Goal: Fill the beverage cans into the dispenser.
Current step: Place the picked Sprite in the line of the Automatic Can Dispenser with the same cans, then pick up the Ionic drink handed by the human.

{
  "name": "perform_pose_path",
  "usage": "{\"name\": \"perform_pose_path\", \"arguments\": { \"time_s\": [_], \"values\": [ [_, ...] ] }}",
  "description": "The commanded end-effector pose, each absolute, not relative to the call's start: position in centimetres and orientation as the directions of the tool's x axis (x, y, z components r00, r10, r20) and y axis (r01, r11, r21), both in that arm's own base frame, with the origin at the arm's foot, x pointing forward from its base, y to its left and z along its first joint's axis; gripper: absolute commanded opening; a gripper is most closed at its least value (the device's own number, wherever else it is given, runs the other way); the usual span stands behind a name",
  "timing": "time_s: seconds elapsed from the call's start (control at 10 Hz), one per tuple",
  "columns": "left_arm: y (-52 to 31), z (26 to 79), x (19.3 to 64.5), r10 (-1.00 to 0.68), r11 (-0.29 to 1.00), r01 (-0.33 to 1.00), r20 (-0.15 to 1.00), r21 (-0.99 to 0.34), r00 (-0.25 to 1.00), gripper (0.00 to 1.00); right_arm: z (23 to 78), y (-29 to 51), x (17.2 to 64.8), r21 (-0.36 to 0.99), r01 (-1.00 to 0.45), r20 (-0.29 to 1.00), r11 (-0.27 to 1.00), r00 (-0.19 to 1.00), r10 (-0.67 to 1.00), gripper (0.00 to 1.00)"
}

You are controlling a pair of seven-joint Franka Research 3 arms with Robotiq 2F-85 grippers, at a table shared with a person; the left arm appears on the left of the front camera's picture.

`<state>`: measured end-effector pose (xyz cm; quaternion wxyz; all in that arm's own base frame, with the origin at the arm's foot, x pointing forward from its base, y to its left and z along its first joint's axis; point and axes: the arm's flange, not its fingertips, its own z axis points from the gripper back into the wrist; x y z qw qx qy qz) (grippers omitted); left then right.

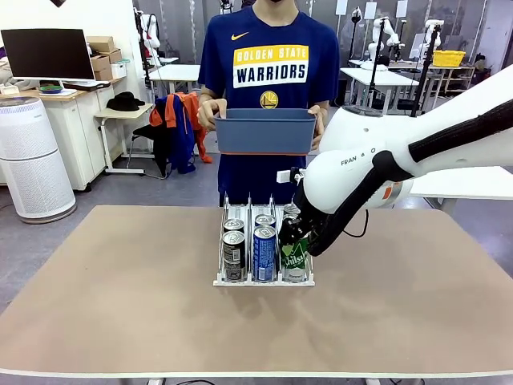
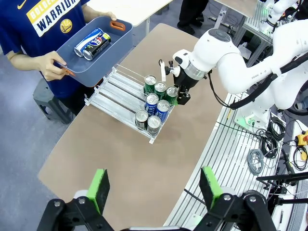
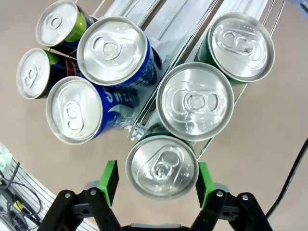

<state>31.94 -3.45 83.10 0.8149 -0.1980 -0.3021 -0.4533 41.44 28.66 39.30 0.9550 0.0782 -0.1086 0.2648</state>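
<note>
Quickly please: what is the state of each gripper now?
Left gripper: open, holding nothing.
Right gripper: around the front green can in the dispenser; open, not gripping it.

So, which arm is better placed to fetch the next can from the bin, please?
Right, probably. The right gripper stands open around the front green can in the dispenser, close to the bin the person holds with two cans in it; the left gripper hangs open, far from the bin.

The shirt is showing "GOLDEN STATE WARRIORS"; the arm, beside the shirt, is bearing "FRAN"; a blue can is showing "SWEA".
</note>
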Motion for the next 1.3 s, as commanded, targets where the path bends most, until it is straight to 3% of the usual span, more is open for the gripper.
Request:
{"name": "perform_pose_path", "arguments": {
  "time_s": [0.0, 0.7, 0.8, 0.9, 1.2],
  "values": [
    [-3.4, 83.0, 31.9, -0.621, 0.515, 0.856, 0.671, -0.039, 0.405, 1.0, 41.0, 28.2, 40.7, 0.115, -0.539, 0.265, 0.834, 0.826, 0.497, 1.0],
    [-3.4, 83.0, 31.9, -0.621, 0.515, 0.856, 0.671, -0.039, 0.405, 1.0, 41.1, 28.5, 41.0, 0.094, -0.52, 0.265, 0.849, 0.835, 0.482, 1.0],
    [-3.4, 83.0, 31.9, -0.621, 0.515, 0.856, 0.671, -0.039, 0.405, 1.0, 41.3, 28.4, 40.8, 0.107, -0.512, 0.261, 0.853, 0.842, 0.473, 0.96],
    [-3.4, 83.0, 31.9, -0.621, 0.515, 0.856, 0.671, -0.039, 0.405, 1.0, 43.5, 27.8, 40.0, 0.147, -0.565, 0.23, 0.812, 0.818, 0.527, 1.0],
    [-3.4, 83.0, 31.9, -0.621, 0.515, 0.856, 0.671, -0.039, 0.405, 1.0, 51.1, 24.8, 39.6, 0.177, -0.714, 0.36, 0.677, 0.687, 0.631, 1.0]
  ]
}}
